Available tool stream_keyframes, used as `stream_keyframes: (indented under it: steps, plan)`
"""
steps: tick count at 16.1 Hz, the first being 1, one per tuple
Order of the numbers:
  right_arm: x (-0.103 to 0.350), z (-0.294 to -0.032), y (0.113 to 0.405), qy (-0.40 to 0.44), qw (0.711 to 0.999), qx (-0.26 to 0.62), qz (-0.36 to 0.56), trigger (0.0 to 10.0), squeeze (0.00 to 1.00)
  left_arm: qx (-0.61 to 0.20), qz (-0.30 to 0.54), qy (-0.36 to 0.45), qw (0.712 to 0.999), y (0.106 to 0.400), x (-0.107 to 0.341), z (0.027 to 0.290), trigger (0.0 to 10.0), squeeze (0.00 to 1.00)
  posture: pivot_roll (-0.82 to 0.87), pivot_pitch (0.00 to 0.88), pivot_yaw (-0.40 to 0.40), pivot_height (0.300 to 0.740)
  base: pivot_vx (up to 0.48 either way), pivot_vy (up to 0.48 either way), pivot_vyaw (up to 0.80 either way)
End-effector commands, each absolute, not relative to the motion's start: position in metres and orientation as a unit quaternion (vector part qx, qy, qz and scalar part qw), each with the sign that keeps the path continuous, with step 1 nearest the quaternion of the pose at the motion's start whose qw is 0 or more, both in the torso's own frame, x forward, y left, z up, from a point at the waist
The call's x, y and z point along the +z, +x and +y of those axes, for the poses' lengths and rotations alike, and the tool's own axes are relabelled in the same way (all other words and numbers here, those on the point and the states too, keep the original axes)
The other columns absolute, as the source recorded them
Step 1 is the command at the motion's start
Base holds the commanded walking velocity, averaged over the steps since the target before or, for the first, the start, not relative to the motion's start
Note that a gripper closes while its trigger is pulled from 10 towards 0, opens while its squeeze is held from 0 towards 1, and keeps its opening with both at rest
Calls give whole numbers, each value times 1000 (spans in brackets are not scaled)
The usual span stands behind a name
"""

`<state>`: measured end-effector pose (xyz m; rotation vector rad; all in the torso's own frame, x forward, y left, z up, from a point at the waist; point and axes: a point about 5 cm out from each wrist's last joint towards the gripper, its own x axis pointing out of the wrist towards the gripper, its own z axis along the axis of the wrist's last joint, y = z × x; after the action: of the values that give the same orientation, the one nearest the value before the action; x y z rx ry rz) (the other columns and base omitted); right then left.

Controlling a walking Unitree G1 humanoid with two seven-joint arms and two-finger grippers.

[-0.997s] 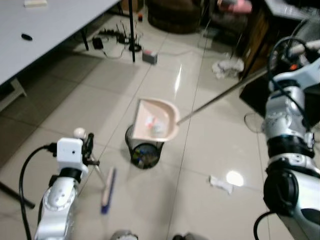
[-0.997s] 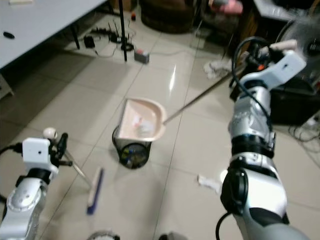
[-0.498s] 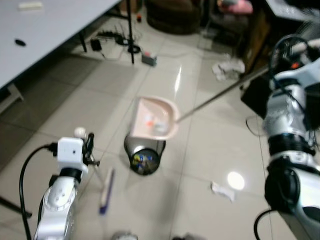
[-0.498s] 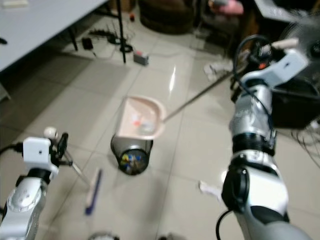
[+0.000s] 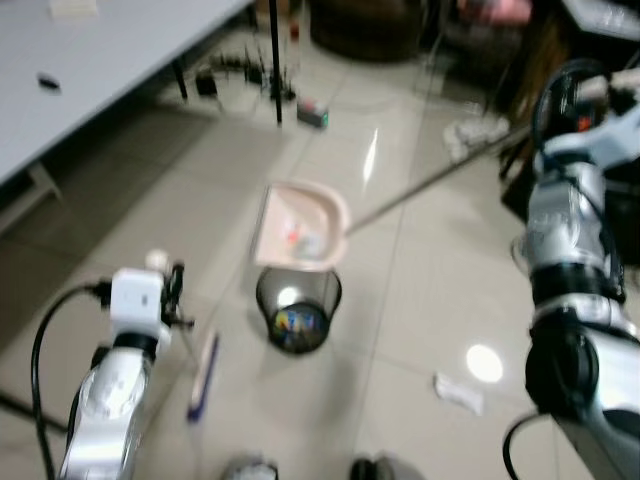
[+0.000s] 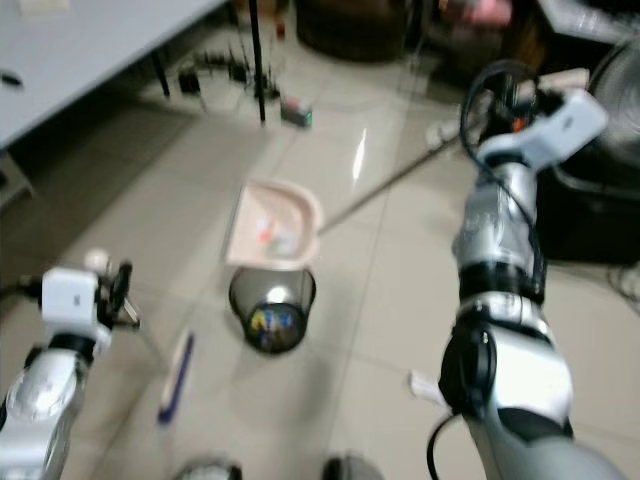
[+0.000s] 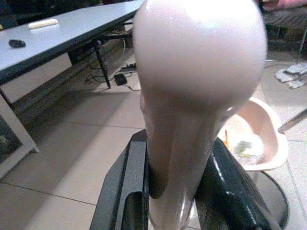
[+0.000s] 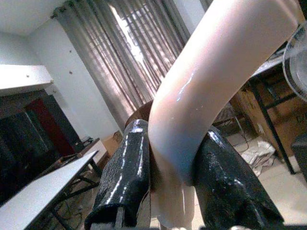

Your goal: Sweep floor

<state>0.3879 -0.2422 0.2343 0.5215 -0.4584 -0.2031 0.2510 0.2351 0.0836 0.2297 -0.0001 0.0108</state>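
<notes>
A pink dustpan (image 5: 300, 228) with bits of litter in it hangs above and a little behind a black mesh bin (image 5: 297, 309). Its long metal pole (image 5: 440, 178) runs up to my right gripper (image 8: 170, 158), which is shut on the pole's pink handle (image 8: 211, 86). My left gripper (image 7: 175, 187) is shut on the pink rounded top of the broom handle (image 7: 192, 91). The blue broom head (image 5: 202, 375) rests on the tiled floor to the left of the bin. A crumpled white paper (image 5: 458, 392) lies on the tiles to the right.
A grey table (image 5: 80, 70) stands at the left with its black legs (image 5: 275, 60) and a power strip with cables (image 5: 235, 75) beneath. White rags (image 5: 475, 135) lie at the back right by dark furniture. A fan (image 6: 615, 90) stands at the right.
The dustpan has drawn back off the bin, whose open top now shows in front of it. The whole picture has shifted and is blurred, so the camera moved.
</notes>
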Motion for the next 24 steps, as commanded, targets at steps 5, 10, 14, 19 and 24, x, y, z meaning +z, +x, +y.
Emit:
stream_keyframes:
  steps: [5,10,14,19,24]
  plan:
    - [248,-240,389,263,927,-90,-253,10000,0,6,-5,126,992,251,88,239,10000,0,134,75,-20,740,0,0,0]
    - [247,-237,390,259,929,-87,-249,10000,0,2,-2,124,992,250,86,236,10000,0,133,73,-23,740,0,0,0]
    - [245,-229,391,247,933,-75,-250,10000,0,-1,-1,124,992,250,86,235,10000,0,131,67,-24,740,0,0,0]
    - [254,-211,389,201,933,-47,-294,10000,0,-3,-1,123,992,250,85,236,10000,0,135,62,-25,740,0,0,0]
    - [265,-192,385,128,931,-15,-342,10000,0,-1,2,126,992,248,85,237,10000,0,145,77,-24,740,0,0,0]
